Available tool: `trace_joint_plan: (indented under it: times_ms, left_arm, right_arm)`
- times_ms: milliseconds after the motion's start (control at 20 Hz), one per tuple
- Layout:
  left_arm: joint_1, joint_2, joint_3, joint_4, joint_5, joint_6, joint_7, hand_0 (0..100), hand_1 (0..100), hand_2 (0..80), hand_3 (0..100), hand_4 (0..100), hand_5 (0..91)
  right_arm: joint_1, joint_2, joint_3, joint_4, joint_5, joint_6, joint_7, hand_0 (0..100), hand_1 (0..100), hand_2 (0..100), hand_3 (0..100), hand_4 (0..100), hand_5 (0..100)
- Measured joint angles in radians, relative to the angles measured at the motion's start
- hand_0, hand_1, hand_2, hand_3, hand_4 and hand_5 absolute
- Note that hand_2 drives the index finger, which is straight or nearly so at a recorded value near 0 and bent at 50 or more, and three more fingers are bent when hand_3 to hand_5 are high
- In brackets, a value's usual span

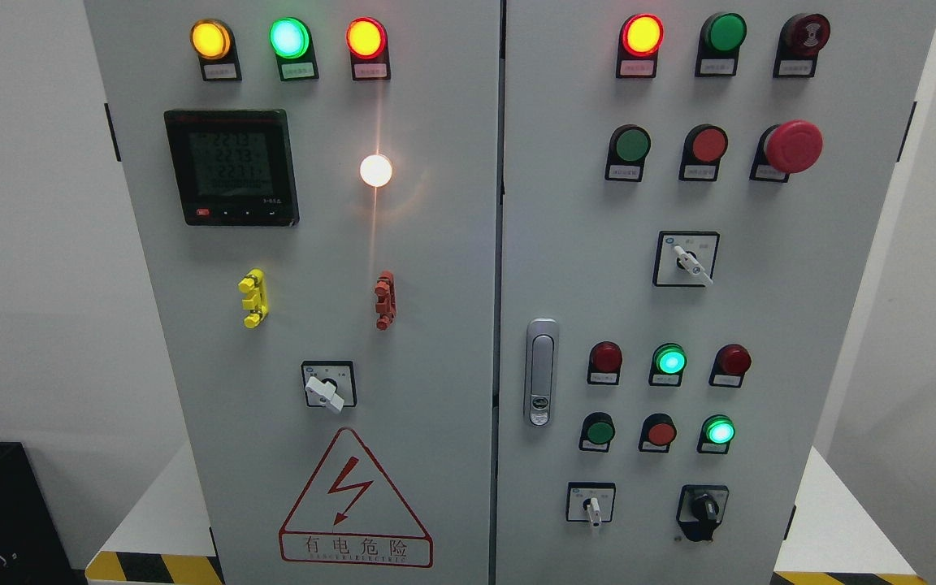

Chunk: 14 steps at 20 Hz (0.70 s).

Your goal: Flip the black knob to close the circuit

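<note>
A grey electrical cabinet (435,284) with two doors fills the head view. The black knob (704,509) sits at the lower right of the right door, on a light plate, its handle pointing roughly straight up. To its left is a white selector switch (592,509) pointing down. Neither of my hands nor arms shows in the view.
Lit lamps line the top (289,38). A red mushroom stop button (793,146) stands at the upper right. A door handle (541,372) is at the right door's left edge. White selectors (326,392) (691,262), a meter (231,166) and a hazard sign (354,504) also show.
</note>
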<state>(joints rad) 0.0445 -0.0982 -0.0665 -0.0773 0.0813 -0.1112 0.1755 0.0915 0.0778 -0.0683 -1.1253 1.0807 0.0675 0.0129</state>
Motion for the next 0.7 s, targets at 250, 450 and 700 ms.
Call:
trace_joint_plan:
  times_ms: [250, 450, 700]
  left_arm:
    - [0.0, 0.0, 0.0, 0.0, 0.0, 0.0, 0.0, 12, 56, 0.0, 0, 0, 0.0]
    - [0.0, 0.0, 0.0, 0.0, 0.0, 0.0, 0.0, 12, 56, 0.0, 0, 0, 0.0]
    - [0.0, 0.0, 0.0, 0.0, 0.0, 0.0, 0.0, 12, 56, 0.0, 0, 0, 0.0]
  right_arm:
    - [0.01, 0.011, -0.001, -0.173, 0.042, 0.009, -0.001, 0, 6, 86, 100, 90, 90]
    - [0.012, 0.017, -0.003, -0.293, 0.07, 0.026, 0.013, 0, 3, 90, 100, 93, 94]
    - [0.007, 0.022, -0.011, -0.423, 0.107, 0.056, 0.053, 0, 2, 92, 100, 96, 95]
